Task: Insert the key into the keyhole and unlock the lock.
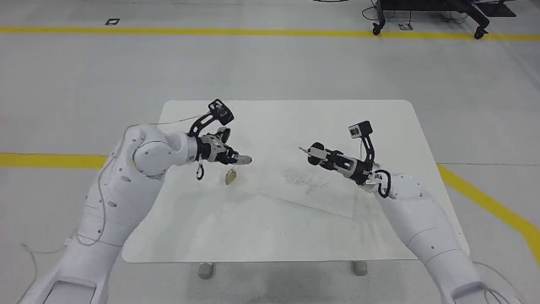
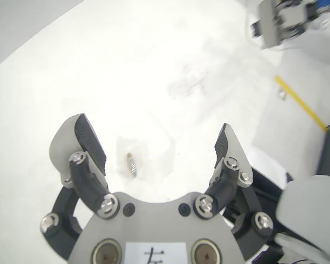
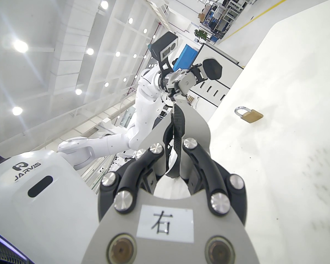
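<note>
You are looking at the lock (image 1: 229, 177) lying on the white bench (image 1: 337, 236), close below the left end effector (image 2: 154, 127). Its fingers are standing wide apart and are not touching the lock. The right end effector (image 3: 177, 111) is hovering over the middle of the bench, well apart from the lock, with its fingers pressed together. A key is sitting between them.

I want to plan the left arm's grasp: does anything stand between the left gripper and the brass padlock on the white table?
Nothing visible does. The brass padlock with the silver shackle lies on the white table right ahead of the open left gripper, with only table surface between them.
</note>
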You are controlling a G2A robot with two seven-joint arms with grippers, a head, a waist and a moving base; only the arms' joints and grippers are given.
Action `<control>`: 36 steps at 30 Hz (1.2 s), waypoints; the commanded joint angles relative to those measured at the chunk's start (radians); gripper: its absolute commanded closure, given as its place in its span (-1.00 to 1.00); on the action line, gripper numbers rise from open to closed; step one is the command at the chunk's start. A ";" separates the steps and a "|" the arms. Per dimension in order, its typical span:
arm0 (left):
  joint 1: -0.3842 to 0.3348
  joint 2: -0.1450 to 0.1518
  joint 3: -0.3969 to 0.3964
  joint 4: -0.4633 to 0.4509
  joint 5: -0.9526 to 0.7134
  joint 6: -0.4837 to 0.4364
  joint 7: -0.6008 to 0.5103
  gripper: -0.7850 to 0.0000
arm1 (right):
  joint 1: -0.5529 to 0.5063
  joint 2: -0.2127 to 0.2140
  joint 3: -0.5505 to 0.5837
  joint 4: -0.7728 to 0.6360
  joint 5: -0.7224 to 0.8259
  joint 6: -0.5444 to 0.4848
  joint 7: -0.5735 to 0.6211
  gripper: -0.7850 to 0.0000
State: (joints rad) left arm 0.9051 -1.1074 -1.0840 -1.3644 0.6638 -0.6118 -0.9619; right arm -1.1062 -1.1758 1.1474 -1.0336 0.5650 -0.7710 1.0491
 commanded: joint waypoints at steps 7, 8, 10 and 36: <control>0.057 0.015 0.042 -0.014 0.269 -0.020 0.018 -1.00 | 0.000 0.000 0.000 0.000 0.000 0.000 0.000 1.00; 0.060 0.013 0.054 -0.007 0.267 -0.025 0.023 -1.00 | 0.000 0.000 0.000 0.000 0.000 0.000 0.000 1.00; 0.058 0.009 0.078 0.000 0.286 -0.025 0.031 -1.00 | 0.000 0.000 0.000 0.000 0.000 0.000 0.000 1.00; 0.026 -0.005 0.172 0.039 0.347 0.032 0.007 0.44 | 0.000 0.000 0.000 0.000 0.000 0.000 0.000 1.00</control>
State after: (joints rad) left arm 0.9332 -1.1112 -0.9162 -1.3285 1.0094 -0.5858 -0.9552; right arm -1.1062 -1.1758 1.1474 -1.0336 0.5650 -0.7710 1.0491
